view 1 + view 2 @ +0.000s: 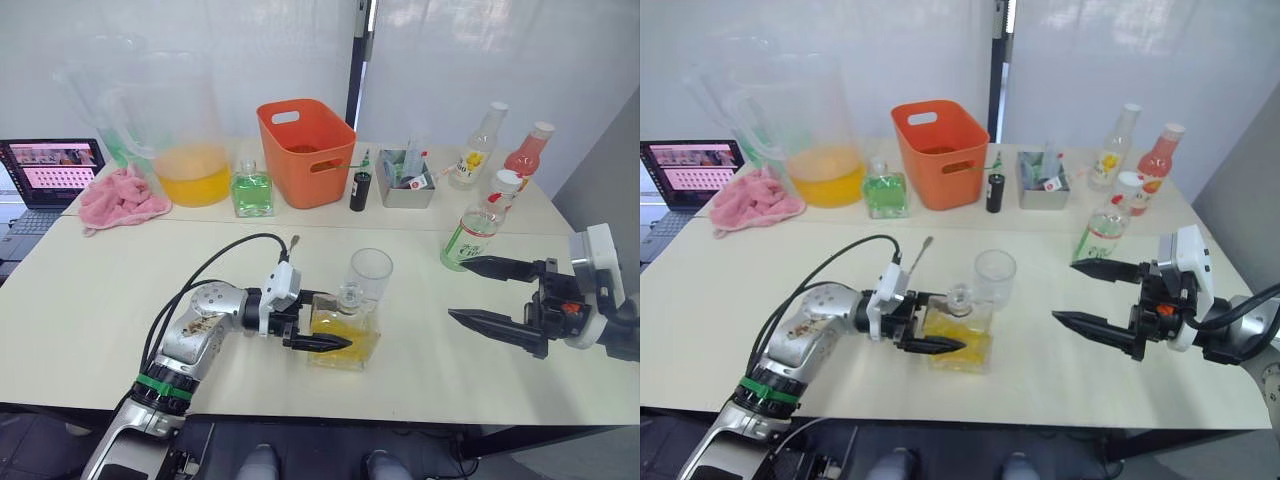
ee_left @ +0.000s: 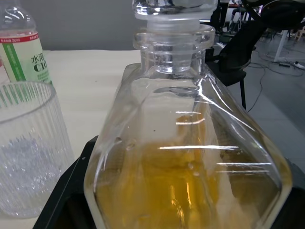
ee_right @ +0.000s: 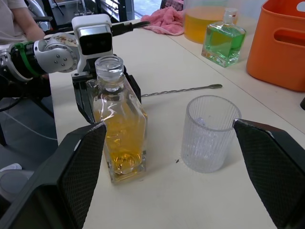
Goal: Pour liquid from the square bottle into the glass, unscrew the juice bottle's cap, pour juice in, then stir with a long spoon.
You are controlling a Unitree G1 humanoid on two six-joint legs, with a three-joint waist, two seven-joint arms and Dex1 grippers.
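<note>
The square bottle (image 1: 345, 335) with yellow liquid and its round stopper stands on the table near the front. My left gripper (image 1: 318, 325) is shut on it, one black finger on each flat side. The glass (image 1: 370, 275), with clear ice-like pieces in it, stands just behind and to the right of the bottle, close to it. The juice bottle (image 1: 478, 228) stands further right, the white cap (image 1: 507, 181) on its neck. The long spoon (image 3: 181, 90) lies flat on the table behind the square bottle. My right gripper (image 1: 460, 290) hovers open at the right, fingers pointing at the glass, holding nothing.
Along the back stand a large pitcher (image 1: 190, 150) of orange liquid, a green square bottle (image 1: 251, 190), an orange basket (image 1: 305, 150), a small dark bottle (image 1: 360, 188), a metal box (image 1: 407, 180), a yellow-label bottle (image 1: 475, 150) and a pink-red bottle (image 1: 528, 155). A pink cloth (image 1: 120, 200) and a laptop (image 1: 50, 170) lie at the left.
</note>
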